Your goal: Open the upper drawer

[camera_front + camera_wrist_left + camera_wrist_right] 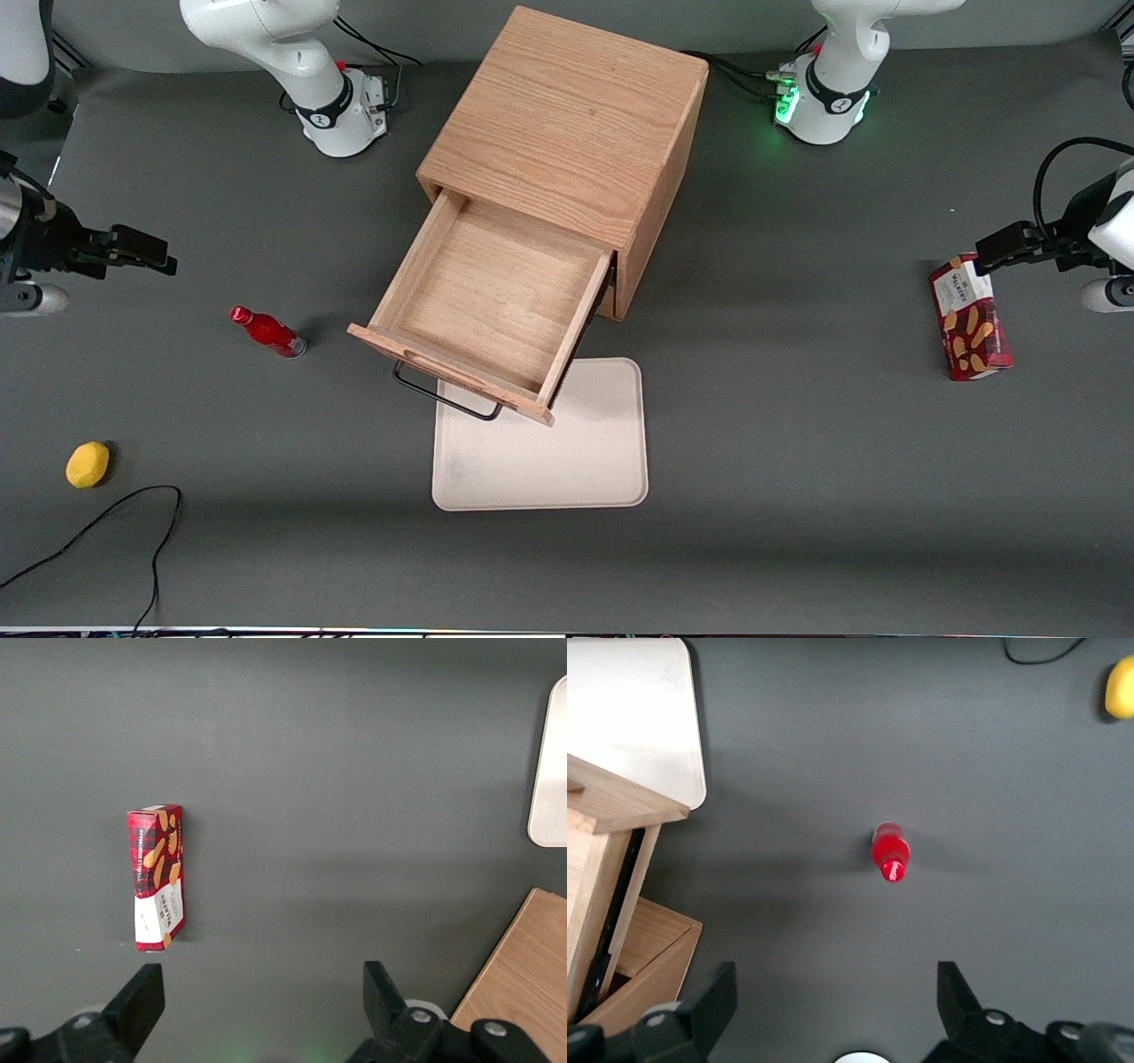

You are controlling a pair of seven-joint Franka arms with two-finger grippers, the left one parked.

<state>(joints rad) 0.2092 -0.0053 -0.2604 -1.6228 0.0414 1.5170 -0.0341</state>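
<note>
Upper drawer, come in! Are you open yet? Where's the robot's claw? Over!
Gripper open, empty, moving at working arm's end, above table. Upper drawer pulled fully out, empty. Red bottle standing beside drawer, not blocking.

The red biscuit box (971, 317) carries the brand "Walkers" on its white label. Nothing else can be read.

red bottle (267, 332), lemon (88, 464), tray (540, 461), biscuit box (970, 317)
</note>
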